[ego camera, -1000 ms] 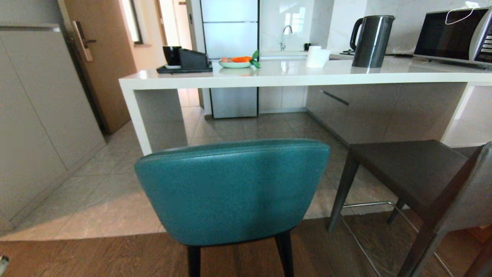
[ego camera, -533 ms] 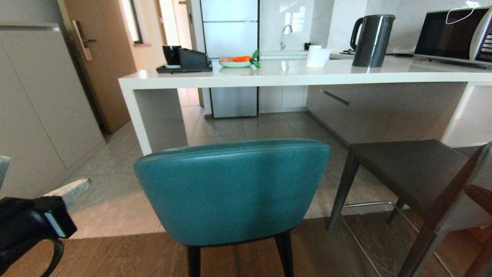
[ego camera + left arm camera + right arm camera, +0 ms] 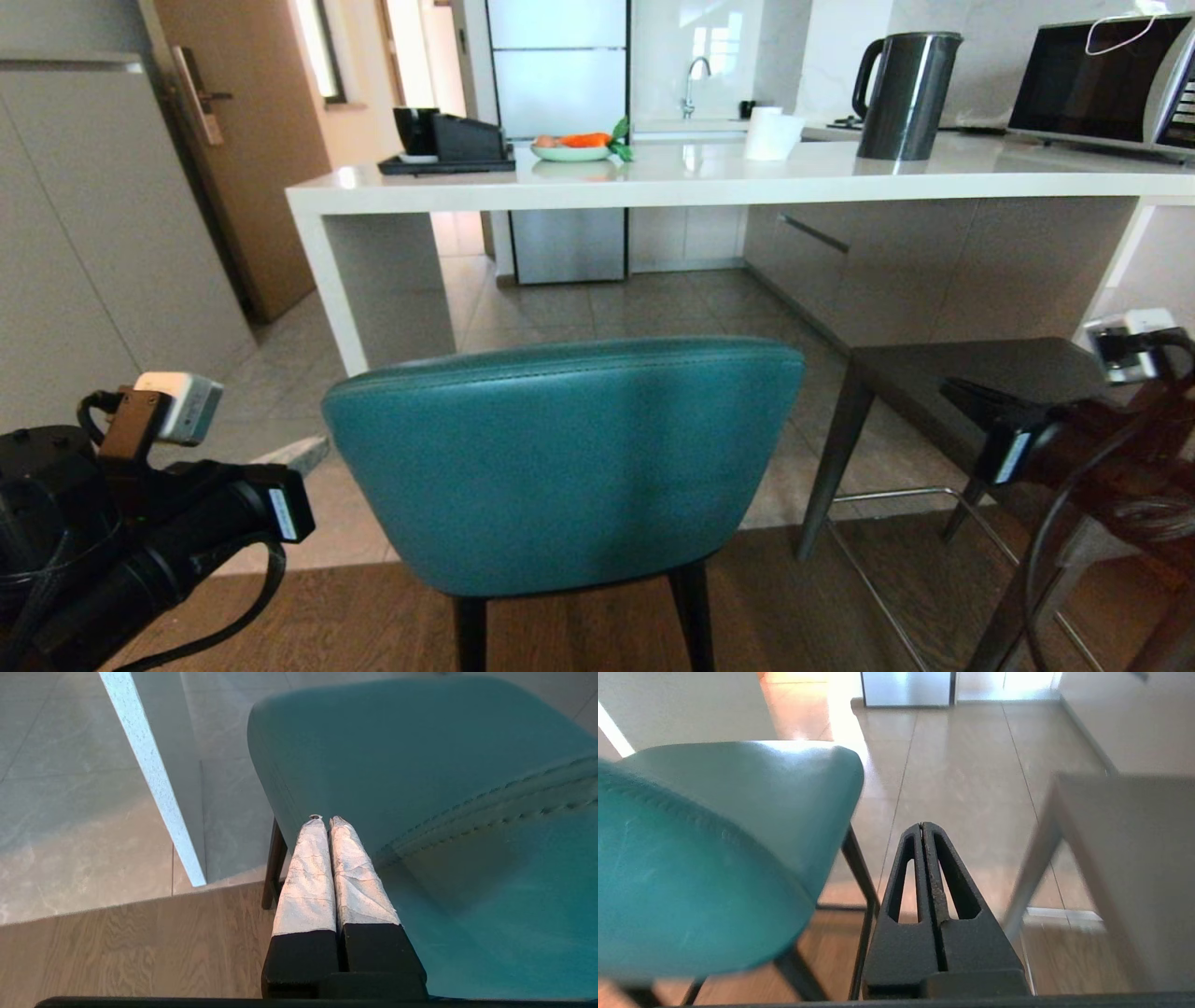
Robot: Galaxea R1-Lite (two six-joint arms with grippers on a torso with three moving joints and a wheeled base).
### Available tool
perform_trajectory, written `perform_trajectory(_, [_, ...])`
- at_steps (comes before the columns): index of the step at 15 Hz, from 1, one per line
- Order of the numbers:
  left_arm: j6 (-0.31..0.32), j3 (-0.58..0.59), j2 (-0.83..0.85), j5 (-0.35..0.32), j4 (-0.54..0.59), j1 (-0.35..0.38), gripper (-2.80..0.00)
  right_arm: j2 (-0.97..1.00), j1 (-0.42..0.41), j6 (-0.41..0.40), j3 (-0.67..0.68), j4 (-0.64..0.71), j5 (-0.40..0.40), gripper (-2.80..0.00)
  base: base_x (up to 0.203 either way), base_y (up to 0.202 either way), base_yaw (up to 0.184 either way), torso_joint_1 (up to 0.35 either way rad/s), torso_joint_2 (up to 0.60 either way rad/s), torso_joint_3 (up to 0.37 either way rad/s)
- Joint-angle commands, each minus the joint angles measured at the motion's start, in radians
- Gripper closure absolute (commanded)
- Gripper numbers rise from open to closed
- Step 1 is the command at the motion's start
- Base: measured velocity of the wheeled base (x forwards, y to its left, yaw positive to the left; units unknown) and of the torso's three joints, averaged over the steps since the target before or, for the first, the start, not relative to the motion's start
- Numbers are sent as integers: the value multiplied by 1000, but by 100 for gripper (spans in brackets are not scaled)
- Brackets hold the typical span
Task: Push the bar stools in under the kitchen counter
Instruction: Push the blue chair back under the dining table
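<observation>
Bar stools, two of them, stand on the near side of the kitchen counter [image 3: 709,187], neither yet tucked beneath it. One is the teal stool [image 3: 560,462], its rounded back facing the camera at the middle of the head view, thin black legs on the wood floor [image 3: 775,607] just short of the tile edge. The other is the dark grey stool [image 3: 990,383], to the right of the teal one, with its chrome footrest [image 3: 887,497] showing below the seat.

Two grippers are in view, both with fingers pressed together and holding nothing. The left gripper [image 3: 325,820], fingers wrapped in white tape, sits at the teal stool's left side; in the left wrist view its tips lie over the edge of the seat cushion, though whether they touch it cannot be told. The counter's white slab end leg [image 3: 159,779] stands on the tiles beyond. The right gripper [image 3: 923,826], bare black fingers closed tip to tip, hangs in the gap between the two stools, touching neither as far as the right wrist view shows. In the head view the right arm overlaps the grey stool's back.

On the countertop are one dark kettle [image 3: 904,93], one microwave [image 3: 1106,84], one white paper roll [image 3: 771,135], one plate of vegetables [image 3: 574,149] and one black tray [image 3: 448,166].
</observation>
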Motion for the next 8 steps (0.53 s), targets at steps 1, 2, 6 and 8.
perform_trajectory(1, [-1,25,21,25,-46,-34,0,209,155,-8,-2,-220,-104,0,0,0,0,0,0,0])
perform_trajectory(2, [-8,36,21,35,-64,-41,0,223,202,-8,-11,-250,-146,0,0,0,0,0,0,0])
perform_trajectory(6, [-30,27,49,41,-72,-68,0,299,272,-7,-99,-266,-194,0,0,0,0,0,0,0])
perform_trajectory(8, [-33,6,82,42,-73,-87,0,326,303,-7,-128,-266,-204,0,0,0,0,0,0,0])
